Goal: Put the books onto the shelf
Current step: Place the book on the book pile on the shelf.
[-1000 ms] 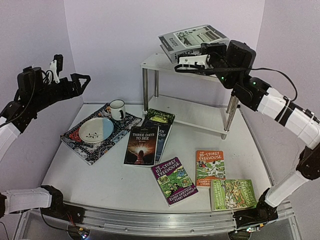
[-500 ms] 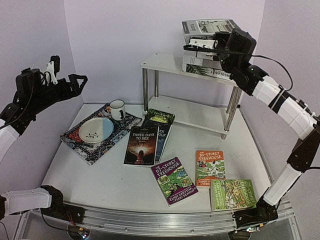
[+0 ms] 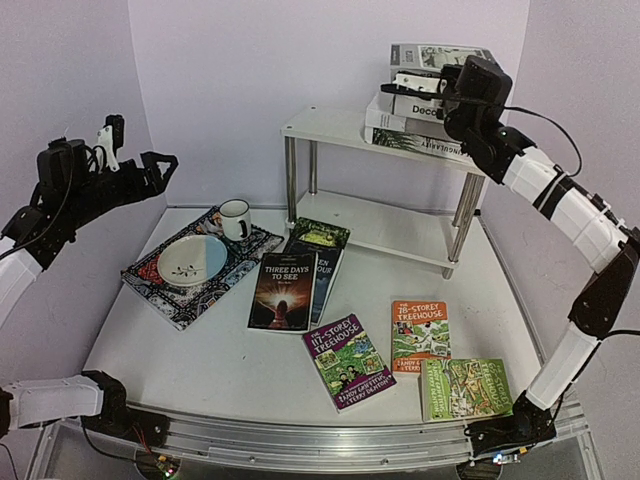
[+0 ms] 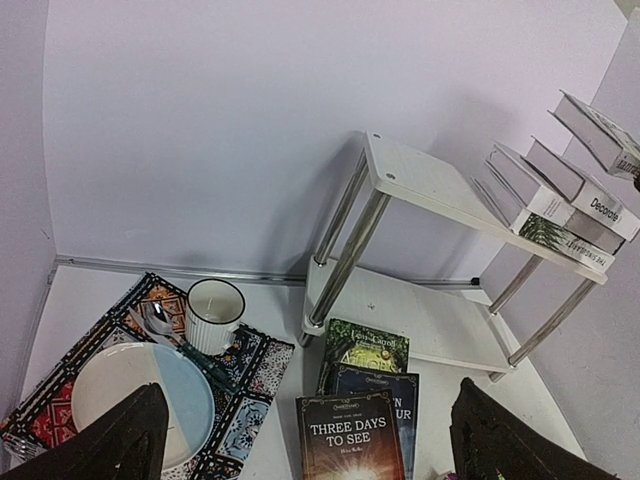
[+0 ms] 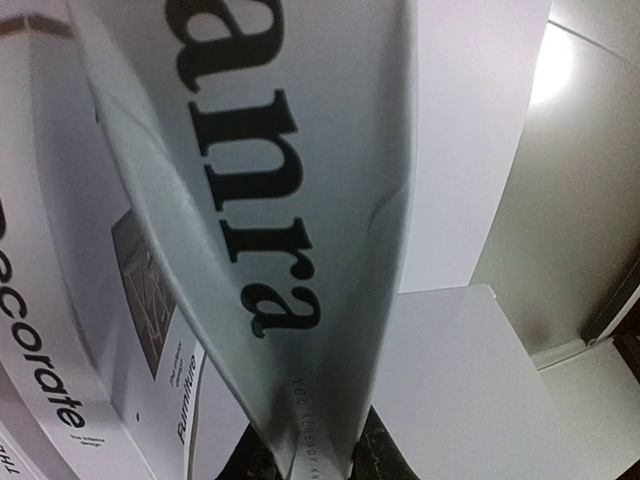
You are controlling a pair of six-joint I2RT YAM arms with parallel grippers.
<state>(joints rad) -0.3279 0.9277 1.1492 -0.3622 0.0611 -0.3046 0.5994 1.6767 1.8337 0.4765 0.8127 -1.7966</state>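
Book (image 3: 440, 55), long axis left-right, tilts pinched in right gripper (image 3: 432, 84) just above far-right stack (image 3: 412, 138) on shelf (image 3: 320, 125); left gripper (image 3: 140, 150) gapes wide, well left.

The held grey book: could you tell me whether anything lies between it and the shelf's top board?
Yes: a stack of books, "Decorate" uppermost, lies on the top board beneath the grey book.
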